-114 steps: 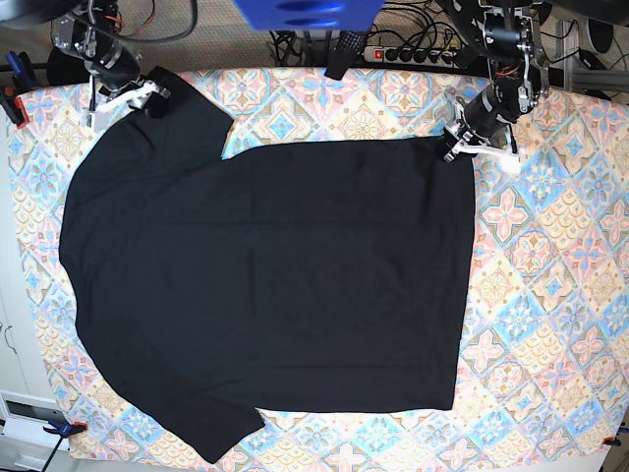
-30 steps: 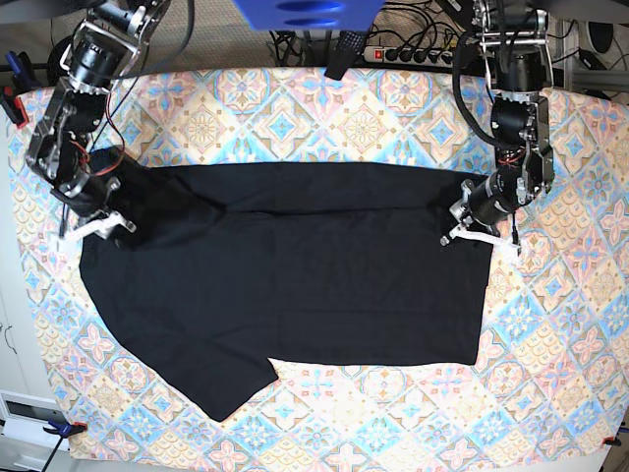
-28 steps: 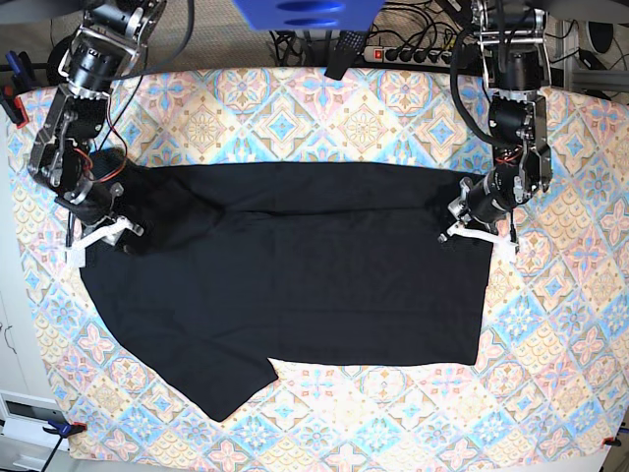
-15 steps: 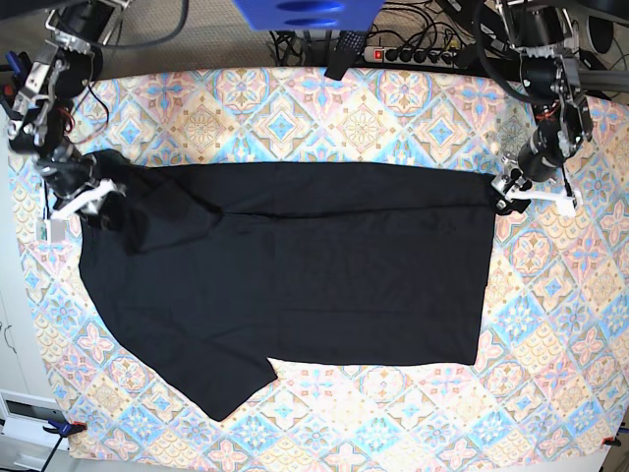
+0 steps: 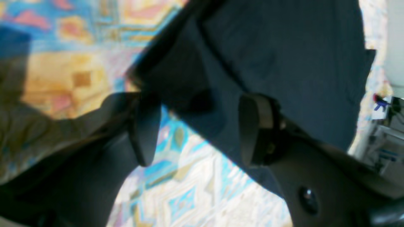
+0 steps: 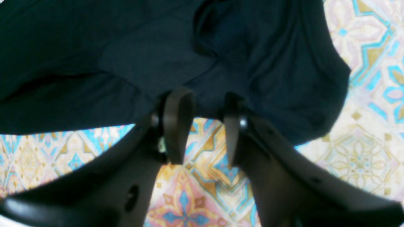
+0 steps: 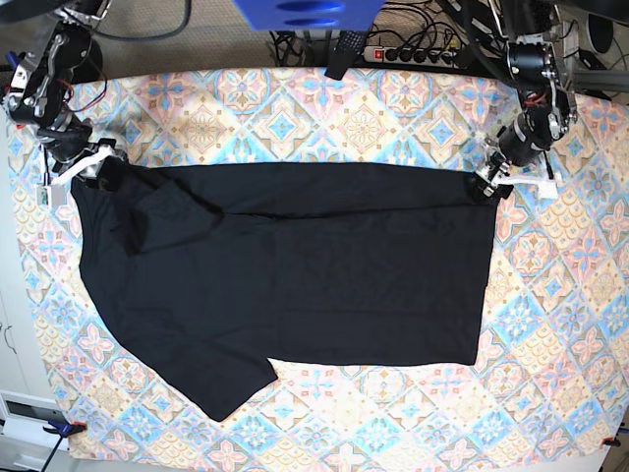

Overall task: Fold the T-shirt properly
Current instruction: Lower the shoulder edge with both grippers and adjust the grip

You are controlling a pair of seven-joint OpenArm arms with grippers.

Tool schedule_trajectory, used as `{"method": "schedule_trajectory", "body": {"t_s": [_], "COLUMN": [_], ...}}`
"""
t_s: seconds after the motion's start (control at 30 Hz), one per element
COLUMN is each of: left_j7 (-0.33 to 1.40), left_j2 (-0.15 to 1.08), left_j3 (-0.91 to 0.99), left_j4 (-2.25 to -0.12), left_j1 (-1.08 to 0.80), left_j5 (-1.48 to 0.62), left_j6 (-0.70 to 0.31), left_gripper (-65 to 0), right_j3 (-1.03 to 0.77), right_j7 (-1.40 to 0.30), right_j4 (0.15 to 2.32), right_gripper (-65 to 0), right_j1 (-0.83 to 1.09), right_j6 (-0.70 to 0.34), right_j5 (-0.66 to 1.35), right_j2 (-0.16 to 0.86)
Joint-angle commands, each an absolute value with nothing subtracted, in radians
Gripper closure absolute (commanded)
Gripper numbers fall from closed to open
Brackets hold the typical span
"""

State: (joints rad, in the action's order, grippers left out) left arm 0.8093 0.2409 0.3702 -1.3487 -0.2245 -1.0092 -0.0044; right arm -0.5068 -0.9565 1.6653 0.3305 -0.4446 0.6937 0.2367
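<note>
The black T-shirt (image 7: 285, 265) lies flat on the patterned tablecloth, its far part folded over so the top edge runs straight; one sleeve sticks out at the front left. My left gripper (image 7: 511, 180) is at the shirt's upper right corner. In the left wrist view it (image 5: 199, 107) is open, with the shirt's edge (image 5: 284, 63) just beyond the fingers. My right gripper (image 7: 74, 174) is at the shirt's upper left corner. In the right wrist view it (image 6: 205, 101) is open, fingertips at the edge of the bunched cloth (image 6: 157, 56).
The tablecloth (image 7: 324, 108) covers the table, with bare strips beyond the shirt's far edge, at the right and along the front. Cables and a device lie at the left of the table. A white cabinet (image 7: 10, 324) stands at the left.
Both grippers carried the shirt's far edge toward the front, then swung outward to the folded edge's ends. In the last half second both moved clearly, the right one also upward; the shirt's upper left corner was spread outward.
</note>
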Motion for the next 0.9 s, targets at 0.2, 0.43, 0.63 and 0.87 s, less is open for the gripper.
{"method": "schedule_trajectory", "body": {"t_s": [0.2,0.43,0.63,0.87], "left_j7": [0.808,0.812,0.811,0.809], "left_j2": [0.226,0.225,0.225,0.226], "left_j3": [0.297,0.278,0.28,0.282], "left_j4": [-1.267,-1.267,-1.267,-1.267], "left_j1": [-0.145,-0.122,-0.133,-0.147], "left_j5": [-0.997,-0.997,-0.997,-0.997], "left_j6": [0.008,0.007,0.007,0.007], "left_gripper": [-34.8,0.0,-0.3,-0.3], "right_j3": [-0.516,-0.518,-0.518,-0.538], "right_j7": [-0.937,-0.934,-0.934,-0.906], "right_j4": [1.555,1.463,1.316,1.168], "right_gripper": [-21.4,-28.8,-29.7,-29.9], "right_j1": [0.326,0.288,0.18,0.114], "right_j6": [-0.449,-0.449,-0.449,-0.449], "right_j5": [0.711,0.711,0.711,0.708], "right_j2": [0.252,0.252,0.252,0.252]}}
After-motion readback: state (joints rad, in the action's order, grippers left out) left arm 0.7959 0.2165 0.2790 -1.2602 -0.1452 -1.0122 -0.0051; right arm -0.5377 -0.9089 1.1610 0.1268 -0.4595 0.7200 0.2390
